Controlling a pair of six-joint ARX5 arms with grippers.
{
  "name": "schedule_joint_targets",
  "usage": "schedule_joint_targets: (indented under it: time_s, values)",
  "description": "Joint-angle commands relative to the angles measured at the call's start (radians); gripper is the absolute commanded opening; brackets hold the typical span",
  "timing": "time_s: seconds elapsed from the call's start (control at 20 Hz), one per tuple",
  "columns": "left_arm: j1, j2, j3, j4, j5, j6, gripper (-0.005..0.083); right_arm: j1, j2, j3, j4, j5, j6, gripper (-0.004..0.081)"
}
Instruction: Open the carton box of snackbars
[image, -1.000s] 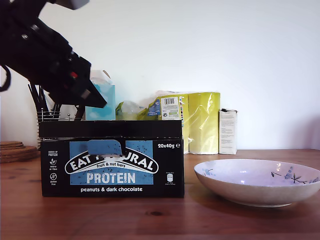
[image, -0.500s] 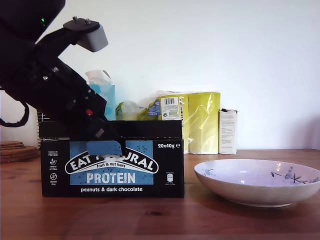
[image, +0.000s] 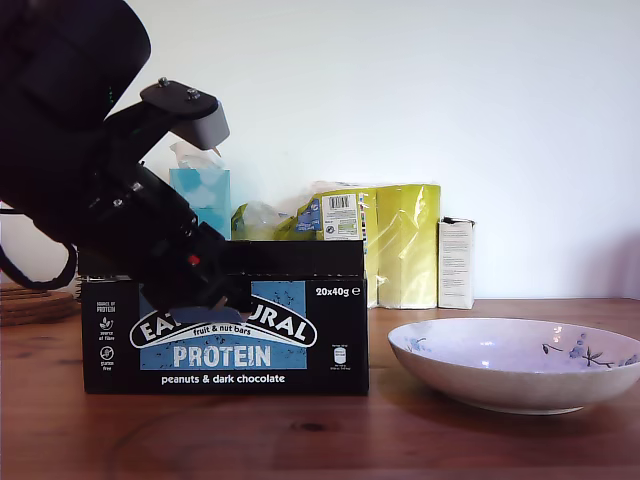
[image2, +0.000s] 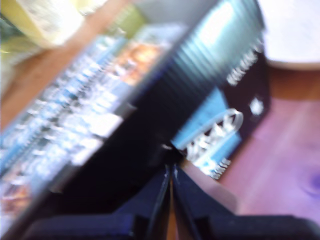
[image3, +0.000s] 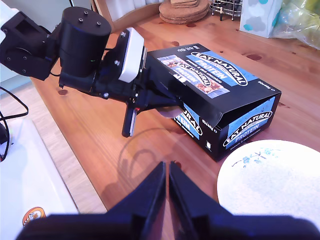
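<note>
The carton box (image: 300, 330) stands on the wooden table at the exterior view's left, black with a blue "EAT NATURAL PROTEIN" front. Its lid (image3: 200, 75) still lies flat over the top. My first gripper (image: 225, 295) reaches down from the exterior view's left to the box's upper front edge, covering the blue tab there. Its fingers (image2: 168, 165) look pressed together against the box (image2: 240, 70) in the blurred first wrist view. My second gripper (image3: 167, 172) hovers shut above the bare table, apart from the box (image3: 220, 80) and the first gripper (image3: 172, 107).
A wide pale bowl (image: 515, 365) with a blue flower pattern sits beside the box at the exterior view's right. Behind stand a light-blue tissue box (image: 200, 195), yellow wrapped rolls (image: 405, 245) and a narrow white carton (image: 456, 262). Cork coasters (image: 30, 300) lie at the exterior view's left edge.
My first arm has swung down and toward the exterior view's right, from above the box's back corner to its front edge, now hiding the blue tab. The box and bowl have not moved.
</note>
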Motion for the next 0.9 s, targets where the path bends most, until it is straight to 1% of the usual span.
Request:
schedule_joint_targets:
  time_s: [0.0,0.2,0.4,0.6,0.85]
  values:
    - [0.001,0.011,-0.020,0.026,-0.014,-0.009,-0.0019,0.004,-0.002,-0.009,0.006,0.000,-0.003,-0.0013]
    - [0.001,0.011,-0.020,0.068,-0.028,-0.008,-0.0019,0.004,-0.001,-0.009,0.005,0.000,-0.003,-0.0013]
    - [0.001,0.010,-0.019,0.161,-0.049,0.003,-0.0019,0.004,-0.001,-0.009,0.005,0.000,-0.003,-0.0013]
    - [0.002,0.009,-0.018,0.277,-0.073,0.082,-0.0019,0.004,-0.001,-0.009,0.002,0.000,-0.004,-0.0013]
    - [0.037,0.009,0.006,0.351,-0.066,0.113,-0.0019,0.004,-0.001,-0.009,0.003,0.000,-0.003,-0.0013]
